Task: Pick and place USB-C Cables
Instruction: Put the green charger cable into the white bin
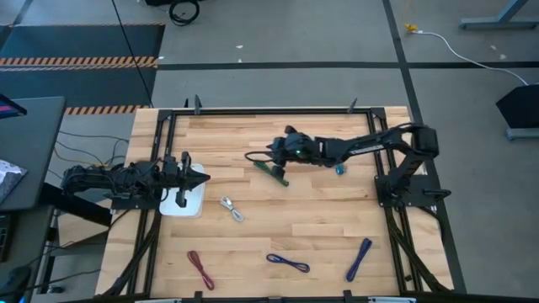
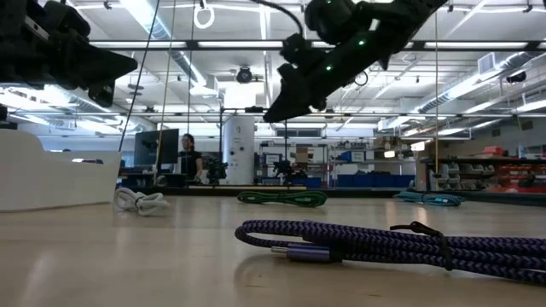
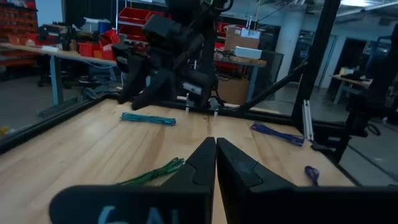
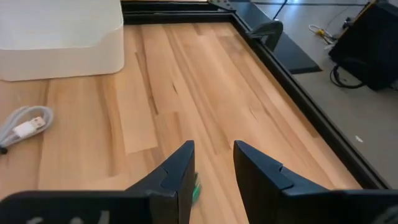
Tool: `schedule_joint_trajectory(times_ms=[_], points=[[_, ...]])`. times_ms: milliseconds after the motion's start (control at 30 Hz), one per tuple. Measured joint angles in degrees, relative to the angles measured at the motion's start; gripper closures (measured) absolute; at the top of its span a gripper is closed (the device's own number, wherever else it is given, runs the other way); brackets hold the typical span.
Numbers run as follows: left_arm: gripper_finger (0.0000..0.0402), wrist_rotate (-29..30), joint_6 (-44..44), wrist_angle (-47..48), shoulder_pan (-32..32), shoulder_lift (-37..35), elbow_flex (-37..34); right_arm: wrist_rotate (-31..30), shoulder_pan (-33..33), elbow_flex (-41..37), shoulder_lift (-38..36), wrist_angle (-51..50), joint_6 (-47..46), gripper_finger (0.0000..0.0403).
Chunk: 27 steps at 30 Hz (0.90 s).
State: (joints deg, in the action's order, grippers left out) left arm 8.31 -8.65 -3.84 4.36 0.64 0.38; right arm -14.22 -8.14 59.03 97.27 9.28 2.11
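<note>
Six cable bundles lie flat on the wooden table: green (image 1: 271, 171), teal (image 1: 339, 168), silver-white (image 1: 232, 209), dark red (image 1: 200, 269), purple (image 1: 288, 263) and blue (image 1: 359, 258). My right gripper (image 1: 257, 157) hangs open in the air above the green cable (image 2: 281, 198) and clear of it. A bit of green (image 4: 196, 186) shows beside its fingers in the right wrist view. My left gripper (image 1: 202, 178) waits shut (image 3: 216, 155) above the white tray (image 1: 184, 202) at the table's left.
A black frame (image 1: 278, 109) runs round the table's edges. The purple cable (image 2: 384, 243) lies close to the near edge. Bare wood stretches between the green cable and the near row of cables. Beyond the far edge are shelves and a person (image 2: 188, 153).
</note>
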Motion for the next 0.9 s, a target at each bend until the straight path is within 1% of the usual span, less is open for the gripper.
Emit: schedule_joint_trajectory(times_ms=[133, 267, 367, 467, 600, 900], points=[[0.0381, -0.01, 0.27, -0.01, -0.02, 0.0, -0.01, 0.24, 0.17, 2.07, 1.25, -0.33, 1.94, 0.0286], [0.0381, 0.01, 0.22, -0.04, -0.02, 0.0, 0.0, 0.88, 0.13, 3.02, 1.18, -1.0, -1.78, 0.0286], [0.0381, -0.01, 0.22, 0.25, -0.01, 0.0, -0.01, 1.74, -0.3, 3.38, 1.24, -5.19, -3.13, 0.0286], [0.0381, -0.01, 0.23, -0.05, 0.0, 0.0, -0.01, 3.55, -1.07, 3.96, 2.31, -9.92, -6.35, 0.0283], [0.0381, 0.01, 0.22, -0.21, 0.0, 0.14, -0.01, 5.17, -1.44, 3.88, 4.84, -13.81, -8.82, 0.0278], [0.0381, -0.18, 0.22, 0.85, 0.0, 1.48, -0.01, 6.35, 0.74, 3.93, 10.56, -13.48, -10.1, 0.0275]])
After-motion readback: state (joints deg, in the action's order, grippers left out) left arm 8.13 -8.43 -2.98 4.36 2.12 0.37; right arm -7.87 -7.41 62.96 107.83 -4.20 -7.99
